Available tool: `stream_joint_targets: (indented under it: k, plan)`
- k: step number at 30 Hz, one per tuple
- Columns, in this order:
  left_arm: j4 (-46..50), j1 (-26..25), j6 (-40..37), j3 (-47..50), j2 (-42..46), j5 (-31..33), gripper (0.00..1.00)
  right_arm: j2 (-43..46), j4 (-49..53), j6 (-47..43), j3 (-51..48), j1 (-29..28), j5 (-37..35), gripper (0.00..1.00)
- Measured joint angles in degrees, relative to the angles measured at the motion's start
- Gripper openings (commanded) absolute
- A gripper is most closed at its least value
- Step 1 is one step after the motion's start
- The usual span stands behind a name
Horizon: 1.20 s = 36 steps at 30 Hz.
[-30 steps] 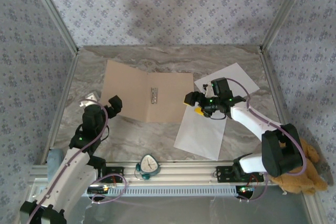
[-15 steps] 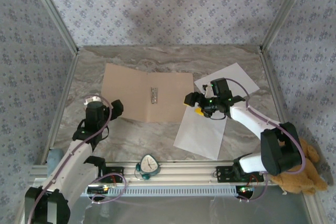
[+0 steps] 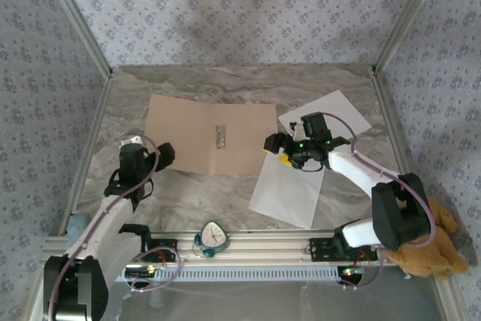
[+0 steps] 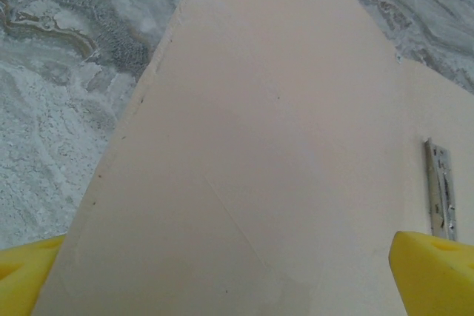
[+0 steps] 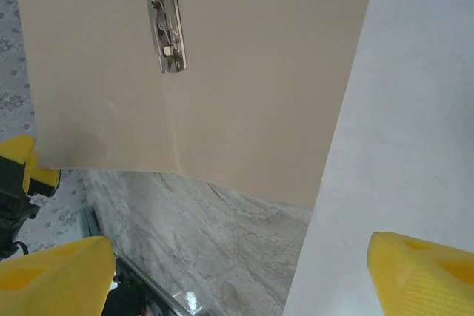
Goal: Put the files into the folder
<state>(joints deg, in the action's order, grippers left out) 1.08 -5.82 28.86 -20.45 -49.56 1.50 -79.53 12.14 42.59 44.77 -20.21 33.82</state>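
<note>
While the tan-brown cardboard folder (image 3: pixel 192 129) lies open on the grey marble table (image 3: pixel 218 193) with nothing in it, the two white paper files (image 3: pixel 289 189) rest just beside its right edge. The left gripper (image 3: pixel 164 154) is spread wide, holding nothing, its yellow fingertips (image 4: pixel 433 271) straddling the folder's near-left corner. The right gripper (image 3: pixel 272 143) is likewise released over the near sheet's edge. Since a second ago the folder's left flap has settled flatter; the right arm has not moved.

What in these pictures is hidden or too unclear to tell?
- Top view: the right arm hides where the far sheet meets the near sheet.
- Top view: too small to tell whether the right gripper touches the near sheet.
- Left wrist view: the frame's bottom cuts off the folder at its near edge.
</note>
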Motion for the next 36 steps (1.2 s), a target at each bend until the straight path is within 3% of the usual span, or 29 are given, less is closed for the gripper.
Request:
stream_joint_targets:
  k: [12,22,36]
  plan:
    - [0.2,5.8,-3.4,-7.5,-10.6,-7.1,1.0,-1.6,0.3,-0.1,0.5,0.0,0.0,0.9]
    - [0.4,6.6,-6.2,-14.3,-24.4,-13.1,0.99,-1.7,1.0,-0.5,0.7,0.1,0.0,0.9]
    - [0.1,6.2,-8.5,-19.6,-32.9,-16.4,0.98,-1.7,1.5,-1.3,0.7,0.5,0.0,0.91]
